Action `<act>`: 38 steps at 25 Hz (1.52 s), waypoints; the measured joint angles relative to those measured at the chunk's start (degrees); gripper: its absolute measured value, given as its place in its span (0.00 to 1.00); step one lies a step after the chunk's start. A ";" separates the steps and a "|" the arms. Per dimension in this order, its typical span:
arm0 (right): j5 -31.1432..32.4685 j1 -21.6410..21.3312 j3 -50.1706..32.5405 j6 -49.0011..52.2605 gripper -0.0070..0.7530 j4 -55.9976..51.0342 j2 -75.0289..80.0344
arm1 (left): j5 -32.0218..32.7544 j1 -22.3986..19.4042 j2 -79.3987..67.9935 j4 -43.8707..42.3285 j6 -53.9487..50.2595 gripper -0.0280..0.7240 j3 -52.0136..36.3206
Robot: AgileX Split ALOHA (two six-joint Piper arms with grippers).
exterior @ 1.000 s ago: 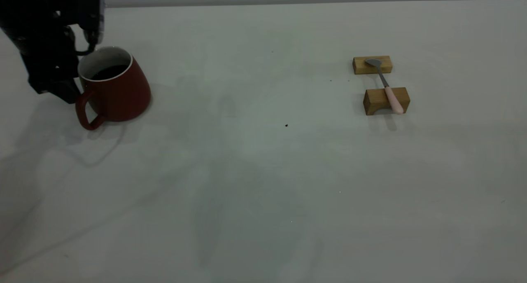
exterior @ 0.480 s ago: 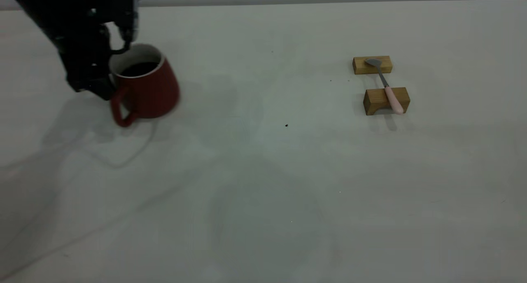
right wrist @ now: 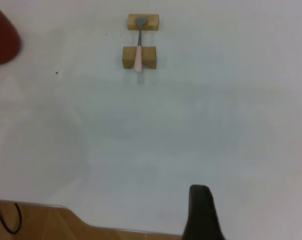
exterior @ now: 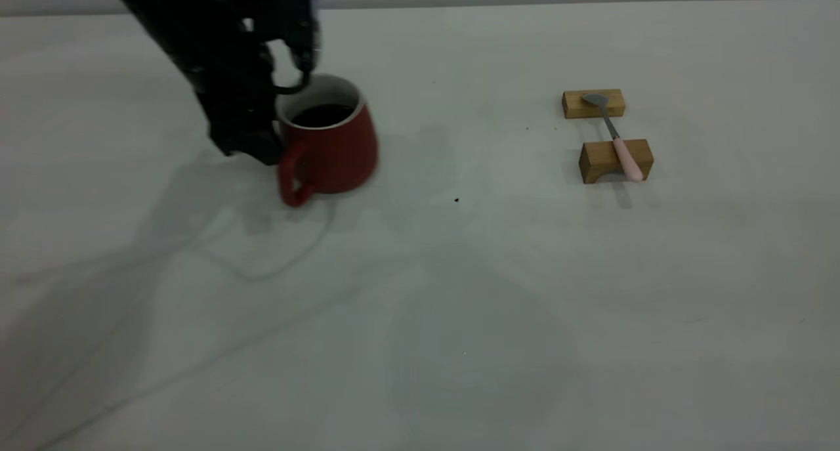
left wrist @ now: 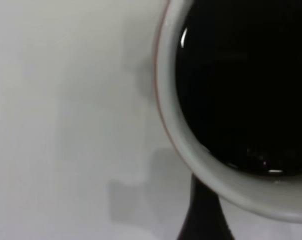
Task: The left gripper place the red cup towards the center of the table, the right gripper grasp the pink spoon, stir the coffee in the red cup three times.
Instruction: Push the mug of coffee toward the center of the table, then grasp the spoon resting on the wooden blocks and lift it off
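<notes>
The red cup (exterior: 338,150) stands left of the table's (exterior: 459,306) middle, its handle toward the front, with dark coffee (exterior: 323,115) inside. My left gripper (exterior: 274,134) is at the cup's left wall, wide open. The left wrist view shows the white rim (left wrist: 167,120), the coffee (left wrist: 246,80) and one dark finger (left wrist: 206,215) outside the wall. The pink spoon (exterior: 620,142) lies across two wooden blocks at the right, bowl toward the back. In the right wrist view, the spoon (right wrist: 138,47) and the cup (right wrist: 1,35) are far off; my right gripper (right wrist: 203,212) hangs well back from them.
Two tan wooden blocks (exterior: 593,103) (exterior: 615,160) hold the spoon off the table. A small dark speck (exterior: 457,200) lies between cup and blocks. The table's wooden edge (right wrist: 50,222) and a black cable (right wrist: 5,222) show in the right wrist view.
My left gripper has moved the red cup to the right, from the table's far left toward its middle. The spoon and blocks have stayed put.
</notes>
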State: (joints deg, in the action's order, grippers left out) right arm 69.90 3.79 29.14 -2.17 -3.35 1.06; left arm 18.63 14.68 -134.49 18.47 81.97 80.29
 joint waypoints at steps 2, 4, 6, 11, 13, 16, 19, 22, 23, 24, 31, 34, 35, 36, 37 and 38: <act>0.00 0.00 0.00 0.00 0.79 0.00 0.00 | -0.92 1.37 -0.52 1.45 0.00 0.83 0.00; 0.00 0.00 0.00 0.00 0.79 0.00 0.00 | -1.68 2.50 -0.64 2.23 0.02 0.83 0.00; 0.00 0.00 0.00 0.00 0.79 0.00 0.00 | -2.06 3.50 -0.70 2.34 0.02 0.83 0.00; 0.00 0.00 0.00 0.00 0.79 0.00 0.00 | 0.57 3.57 2.23 2.26 -2.70 0.83 -0.05; 0.00 0.00 0.00 0.00 0.79 0.00 0.00 | 4.29 2.40 6.43 2.18 -5.54 0.83 -0.05; 0.00 0.00 0.00 0.00 0.79 0.00 0.00 | 12.41 -0.47 14.40 1.31 -12.58 0.83 -0.05; 0.00 0.00 0.00 0.00 0.79 0.00 0.00 | 20.99 -3.73 22.50 0.76 -22.49 0.83 -0.05; 0.00 0.00 0.00 0.00 0.79 0.00 0.00 | 29.71 -6.84 29.68 -0.01 -33.43 0.83 -0.05; 0.00 0.00 0.00 0.00 0.79 0.00 0.00 | 31.97 -7.96 31.88 -0.89 -36.12 0.83 -0.05; 0.00 0.00 0.00 0.00 0.79 0.00 0.00 | 34.60 -9.12 33.95 -1.81 -39.25 0.83 -0.05; 0.00 0.00 0.00 0.00 0.79 0.00 0.00 | 48.29 -17.29 44.64 -9.49 -60.50 0.83 -0.22; 0.02 0.00 0.00 0.00 0.79 0.00 0.00 | 48.29 -18.52 48.20 -10.51 -67.26 0.83 -0.29; 0.02 0.00 0.00 0.00 0.79 0.00 0.00 | 48.29 -18.52 49.54 -11.19 -68.37 0.83 -0.33; 0.02 0.00 0.00 0.00 0.79 0.00 0.00 | 48.29 -18.56 50.75 -11.68 -69.20 0.83 -0.48; 0.02 0.00 0.00 0.00 0.79 0.00 0.00 | 48.29 -18.57 52.45 -11.91 -69.82 0.83 -0.79; 0.02 0.00 0.00 0.00 0.79 0.00 0.00 | 48.29 -18.62 54.55 -11.91 -70.53 0.83 -1.69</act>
State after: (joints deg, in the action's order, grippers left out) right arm 69.92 3.79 29.14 -2.17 -3.35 1.06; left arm 66.93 -3.94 -79.94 6.56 11.44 78.60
